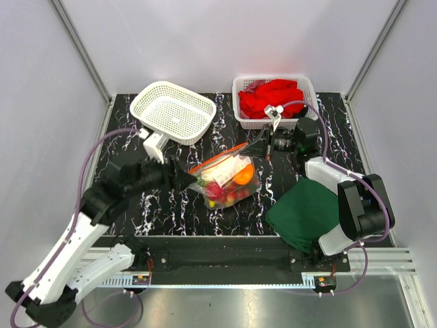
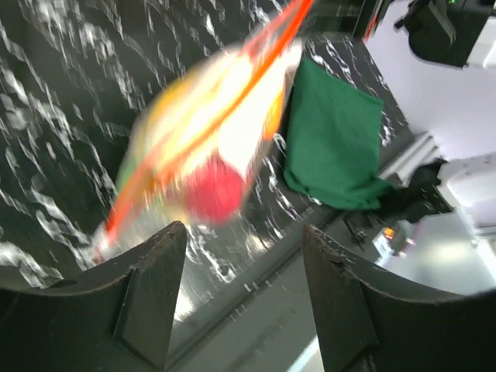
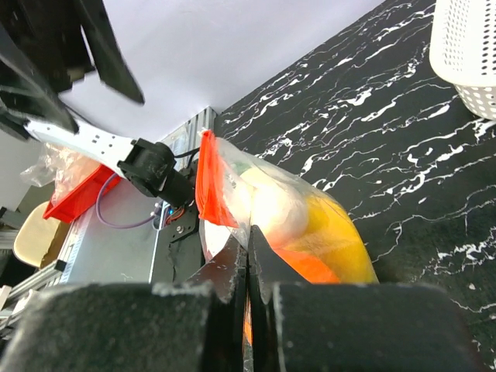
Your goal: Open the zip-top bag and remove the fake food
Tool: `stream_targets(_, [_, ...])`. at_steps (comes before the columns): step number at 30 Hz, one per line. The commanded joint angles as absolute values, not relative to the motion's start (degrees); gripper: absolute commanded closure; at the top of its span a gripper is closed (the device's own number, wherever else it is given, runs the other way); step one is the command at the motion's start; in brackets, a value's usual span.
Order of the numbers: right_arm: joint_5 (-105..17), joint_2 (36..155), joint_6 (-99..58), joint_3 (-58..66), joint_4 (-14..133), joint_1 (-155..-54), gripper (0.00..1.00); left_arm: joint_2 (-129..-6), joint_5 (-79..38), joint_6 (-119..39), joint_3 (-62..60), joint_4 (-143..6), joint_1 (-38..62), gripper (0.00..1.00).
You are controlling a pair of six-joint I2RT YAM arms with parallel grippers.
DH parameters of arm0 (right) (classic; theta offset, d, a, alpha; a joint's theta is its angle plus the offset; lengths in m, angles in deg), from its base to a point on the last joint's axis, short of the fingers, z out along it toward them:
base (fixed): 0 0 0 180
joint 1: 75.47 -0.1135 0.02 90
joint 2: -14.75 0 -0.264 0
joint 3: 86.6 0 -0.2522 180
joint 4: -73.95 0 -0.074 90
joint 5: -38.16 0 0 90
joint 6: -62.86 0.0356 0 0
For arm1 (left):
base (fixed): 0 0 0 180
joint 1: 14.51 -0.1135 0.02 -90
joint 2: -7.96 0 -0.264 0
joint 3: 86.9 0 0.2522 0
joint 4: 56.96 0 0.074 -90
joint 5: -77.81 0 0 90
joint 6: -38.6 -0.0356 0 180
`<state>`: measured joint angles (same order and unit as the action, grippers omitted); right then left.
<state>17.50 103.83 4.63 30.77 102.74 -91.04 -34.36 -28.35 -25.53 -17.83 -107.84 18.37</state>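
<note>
Clear crinkly plastic zip-top bag with an orange-red zip strip is held up by the right jaws over the black, white-veined bench. The fake food is inside it: small plastic pieces in orange, red, yellow and white. Single shapes are hard to separate through the film.

Right jaws: pressed together, pinching the bag at its far-right corner by the strip. The right wrist view shows film caught between the fingers, with the strip just above them. That corner sits lifted off the bench.

Left jaws: spread, at the bag's near-left end, nothing between the fingers. The left wrist view is blurred and the bag is a smear of colour beyond the fingertips. Cannot tell if they touch it.

Dark green folded cloth: near-right of the bag, partly covered by the right arm. White oval mesh basket: far-left of the bag. White rectangular basket with red cloth: far-right of the bag, front edge partly hidden by the right wrist.
</note>
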Motion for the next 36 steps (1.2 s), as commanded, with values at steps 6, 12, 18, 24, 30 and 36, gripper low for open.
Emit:
stream_targets(6, [20.0,103.6,1.6,27.9,102.4,-92.1,1.0,-55.9,-34.6,-48.6,-2.7,-104.7,18.3,0.42])
stream_targets(12, [20.2,104.3,2.1,27.9,103.2,-92.1,1.0,-62.9,-39.6,-51.0,0.7,-104.6,18.3,0.42])
stream_targets(18, [20.4,104.6,3.3,28.2,104.7,-92.2,1.0,-65.2,-36.6,-48.4,-0.4,-102.2,18.3,0.51])
stream_targets(24, [20.1,104.6,3.5,28.2,104.3,-92.6,1.0,-68.4,-34.9,-46.0,-0.4,-101.8,18.3,0.69])
stream_targets(30, [15.0,103.1,1.1,24.9,88.8,-93.1,0.89,-69.6,-33.5,-42.9,-0.6,-101.8,18.2,1.0])
stream_targets(36, [-11.9,96.2,0.9,17.2,54.1,-93.7,0.12,-66.3,-29.4,-32.3,-1.8,-100.1,18.2,1.0])
